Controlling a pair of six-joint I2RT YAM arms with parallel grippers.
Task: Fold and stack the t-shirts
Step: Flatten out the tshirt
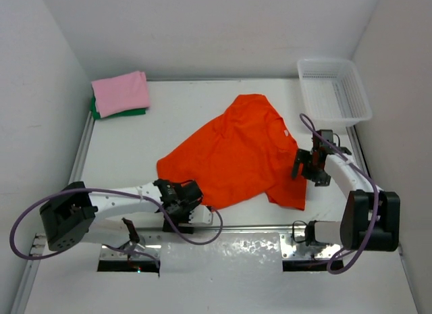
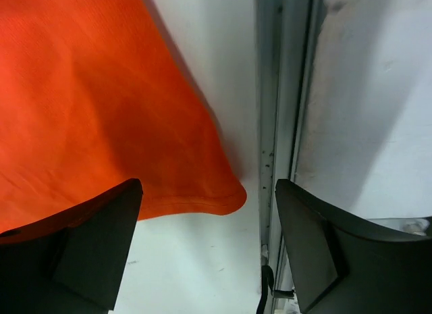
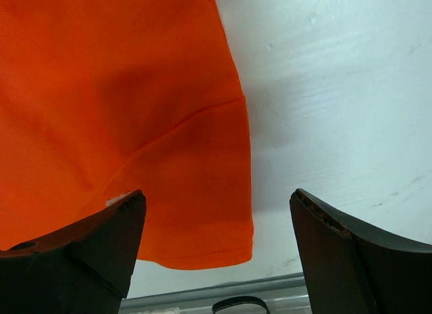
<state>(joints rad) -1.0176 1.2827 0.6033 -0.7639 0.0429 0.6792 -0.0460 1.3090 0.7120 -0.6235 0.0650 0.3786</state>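
Note:
The orange t-shirt (image 1: pixel 236 152) lies spread and rumpled on the middle of the white table. The pink t-shirt (image 1: pixel 120 92) lies folded on top of the green t-shirt (image 1: pixel 101 113) at the back left. My left gripper (image 1: pixel 192 204) is open and empty over the orange shirt's near left corner (image 2: pixel 209 192). My right gripper (image 1: pixel 307 167) is open and empty above the shirt's right sleeve edge (image 3: pixel 202 226). Both wrist views show the orange cloth between or just past the open fingers, not gripped.
A white lattice basket (image 1: pixel 334 91) stands at the back right corner. A metal rail (image 2: pixel 270 125) runs along the table's near edge close to my left gripper. White walls enclose the table on the left, back and right.

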